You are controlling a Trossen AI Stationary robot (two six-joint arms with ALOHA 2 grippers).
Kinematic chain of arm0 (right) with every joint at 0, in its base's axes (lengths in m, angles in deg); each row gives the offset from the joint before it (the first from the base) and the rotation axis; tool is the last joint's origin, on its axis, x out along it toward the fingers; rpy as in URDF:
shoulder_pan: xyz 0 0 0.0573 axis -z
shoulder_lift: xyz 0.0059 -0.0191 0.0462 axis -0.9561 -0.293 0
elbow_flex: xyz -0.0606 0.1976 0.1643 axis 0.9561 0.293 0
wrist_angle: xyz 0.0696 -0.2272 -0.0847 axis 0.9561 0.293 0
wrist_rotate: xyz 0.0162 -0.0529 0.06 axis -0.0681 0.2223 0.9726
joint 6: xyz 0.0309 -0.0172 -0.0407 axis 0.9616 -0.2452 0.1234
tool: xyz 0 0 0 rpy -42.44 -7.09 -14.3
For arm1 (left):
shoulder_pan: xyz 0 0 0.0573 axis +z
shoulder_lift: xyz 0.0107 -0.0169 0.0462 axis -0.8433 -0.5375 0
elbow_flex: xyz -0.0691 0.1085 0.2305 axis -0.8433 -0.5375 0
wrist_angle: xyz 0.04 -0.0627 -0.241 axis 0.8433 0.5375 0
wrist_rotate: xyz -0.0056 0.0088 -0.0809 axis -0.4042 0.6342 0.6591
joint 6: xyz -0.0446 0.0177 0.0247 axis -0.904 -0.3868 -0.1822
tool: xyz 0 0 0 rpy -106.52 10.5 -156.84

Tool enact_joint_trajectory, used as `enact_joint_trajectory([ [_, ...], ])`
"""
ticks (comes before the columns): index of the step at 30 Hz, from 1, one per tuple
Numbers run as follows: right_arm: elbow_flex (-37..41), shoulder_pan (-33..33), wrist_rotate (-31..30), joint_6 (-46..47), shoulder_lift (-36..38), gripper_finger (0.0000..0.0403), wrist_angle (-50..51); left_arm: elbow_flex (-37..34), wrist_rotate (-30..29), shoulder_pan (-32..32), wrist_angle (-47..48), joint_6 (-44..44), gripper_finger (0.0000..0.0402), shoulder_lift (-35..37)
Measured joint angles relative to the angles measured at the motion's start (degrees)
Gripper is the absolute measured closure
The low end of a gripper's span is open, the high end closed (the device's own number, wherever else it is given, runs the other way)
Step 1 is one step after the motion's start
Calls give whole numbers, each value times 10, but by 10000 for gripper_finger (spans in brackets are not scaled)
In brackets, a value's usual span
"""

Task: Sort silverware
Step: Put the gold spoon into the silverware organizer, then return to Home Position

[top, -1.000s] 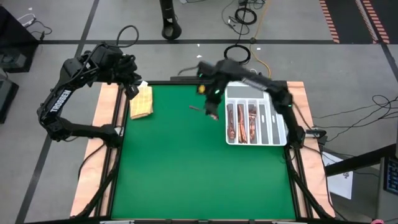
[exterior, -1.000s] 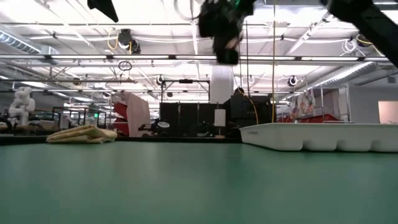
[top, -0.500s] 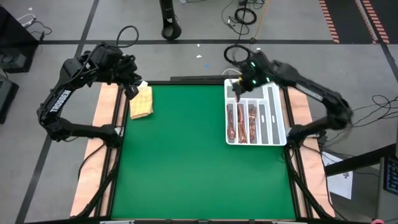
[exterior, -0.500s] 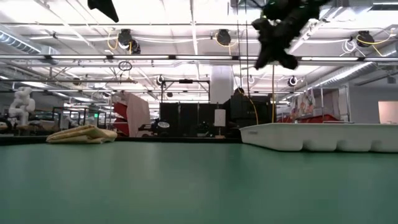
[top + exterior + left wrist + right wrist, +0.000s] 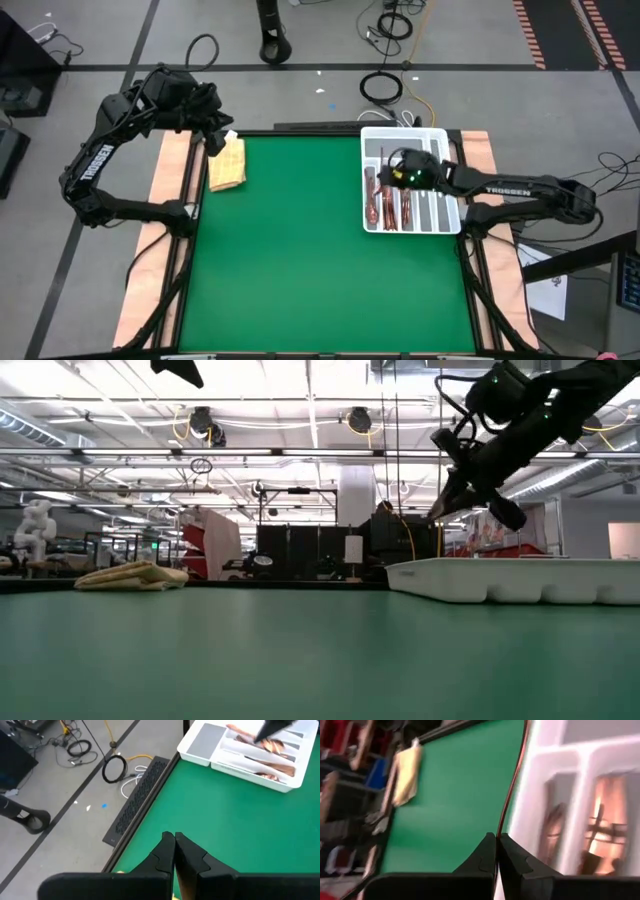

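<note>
high view: the right gripper (image 5: 392,172) is positioned over the tray (image 5: 441,148), clamped on a utensil (image 5: 511,785); the left gripper (image 5: 174,839) is closed, empty, by the cloth (image 5: 228,163).

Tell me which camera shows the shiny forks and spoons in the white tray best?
The high view: it looks straight down on the copper silverware in the white divided tray. The left wrist view shows it far off, the right wrist view blurred; the low view shows only the tray's wall. The right gripper hovers above.
</note>
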Motion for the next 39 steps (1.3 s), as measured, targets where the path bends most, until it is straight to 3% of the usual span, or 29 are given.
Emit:
enact_joint_trajectory([
  [15,13,-65,2,31,-176,403,-60,0,0,0,-12,5,388,-16],
  [22,12,-71,1,38,-196,396,-62,0,0,0,-12,7,388,-17],
  [33,12,-69,18,10,-126,252,-17,0,0,0,-12,9,388,-17],
  [39,13,-67,51,-30,-41,212,65,0,2,0,-51,6,388,-16],
])
